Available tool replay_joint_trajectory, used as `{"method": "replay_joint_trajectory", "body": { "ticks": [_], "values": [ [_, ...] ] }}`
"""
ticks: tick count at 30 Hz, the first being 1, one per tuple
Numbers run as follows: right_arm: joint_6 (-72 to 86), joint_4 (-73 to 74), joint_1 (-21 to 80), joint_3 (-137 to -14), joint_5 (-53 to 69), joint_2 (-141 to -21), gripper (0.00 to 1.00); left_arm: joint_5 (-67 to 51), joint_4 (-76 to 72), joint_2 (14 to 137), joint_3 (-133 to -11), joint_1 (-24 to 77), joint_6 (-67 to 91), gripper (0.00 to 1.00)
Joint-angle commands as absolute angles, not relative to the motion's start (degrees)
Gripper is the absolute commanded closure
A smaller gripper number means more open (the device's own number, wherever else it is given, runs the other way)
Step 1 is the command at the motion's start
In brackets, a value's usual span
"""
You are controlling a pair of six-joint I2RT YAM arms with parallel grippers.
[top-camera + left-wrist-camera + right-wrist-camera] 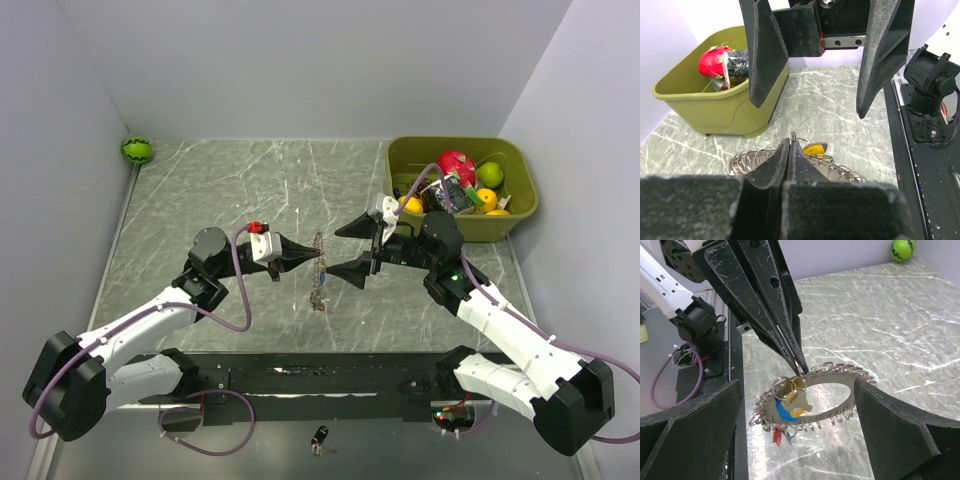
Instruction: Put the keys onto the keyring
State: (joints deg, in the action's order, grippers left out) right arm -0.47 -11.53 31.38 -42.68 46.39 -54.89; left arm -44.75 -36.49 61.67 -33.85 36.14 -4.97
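Keys [789,407] in yellow, blue and red hang on the keyring [840,376], held off the table between the arms. The left gripper [797,362] is pinched tight on its rim, while the right gripper [336,252] gapes empty around it. No loose key shows, so threading looks nearly done. Beyond lie a grey marbled table [200,180], a green bin [455,141], a ball [137,150] and pale walls.

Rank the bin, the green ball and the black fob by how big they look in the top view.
1. bin, by far the largest.
2. green ball.
3. black fob, the smallest, though it lies nearer the camera, so the gap may be understated.
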Motion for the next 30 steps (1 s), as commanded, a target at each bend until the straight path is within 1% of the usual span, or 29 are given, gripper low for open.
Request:
{"method": "replay_joint_trajectory", "body": {
  "ticks": [1,7,14,24,30],
  "values": [
    [-0.9,-13.8,31.6,-43.1,45.6,-54.9,0.00,-45.2,-38.8,59.1,-35.0,35.7,-6.4,0.99],
    [-1.1,-13.9,31.6,-42.8,45.4,-54.8,0.00,-46.0,-36.2,59.0,-35.9,35.7,-7.6,0.99],
    [-1.7,-13.4,31.6,-42.5,44.9,-54.4,0.00,-46.8,-38.7,60.1,-35.4,35.7,-6.2,0.99],
    [-2.2,-12.0,31.6,-41.7,41.1,-52.4,0.00,-47.2,-43.1,66.6,-37.7,35.7,-4.1,0.99],
    [-2.5,-11.8,31.6,-40.5,37.7,-49.7,0.00,-48.3,-48.9,71.7,-40.3,35.6,-1.9,0.99]
  ]
}}
